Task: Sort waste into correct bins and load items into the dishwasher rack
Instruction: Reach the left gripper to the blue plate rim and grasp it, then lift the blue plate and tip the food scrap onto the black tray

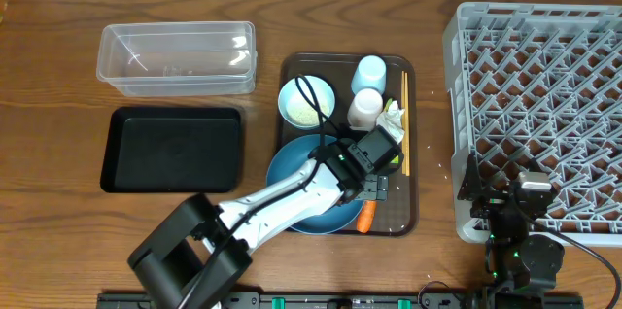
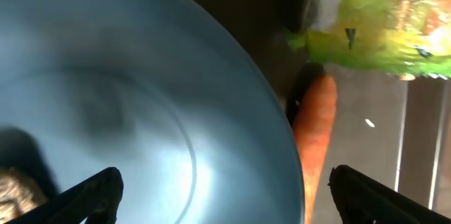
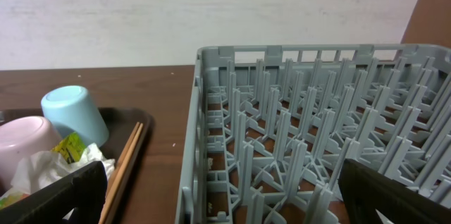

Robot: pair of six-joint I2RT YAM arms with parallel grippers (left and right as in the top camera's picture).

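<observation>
My left gripper (image 1: 375, 185) hangs open low over the right rim of the large blue plate (image 1: 303, 190). In the left wrist view its open jaws (image 2: 225, 192) straddle the plate's edge (image 2: 141, 97) and the orange carrot (image 2: 314, 136), touching neither. A brown food lump (image 2: 15, 187) lies on the plate. The green-yellow wrapper (image 2: 380, 34) lies just beyond the carrot (image 1: 365, 217). My right gripper (image 1: 507, 202) stands open and empty at the grey dishwasher rack's (image 1: 544, 13) front-left corner; its jaws (image 3: 225, 203) frame the rack wall (image 3: 204, 132).
The dark-brown serving tray (image 1: 391, 214) holds a pale-blue bowl (image 1: 306, 101), blue cup (image 1: 370, 72), whitish-pink cup (image 1: 365, 107), tissue (image 3: 39, 170) and chopsticks (image 1: 405, 124). The clear tub (image 1: 176, 56) and black tray (image 1: 171, 149) sit to the left.
</observation>
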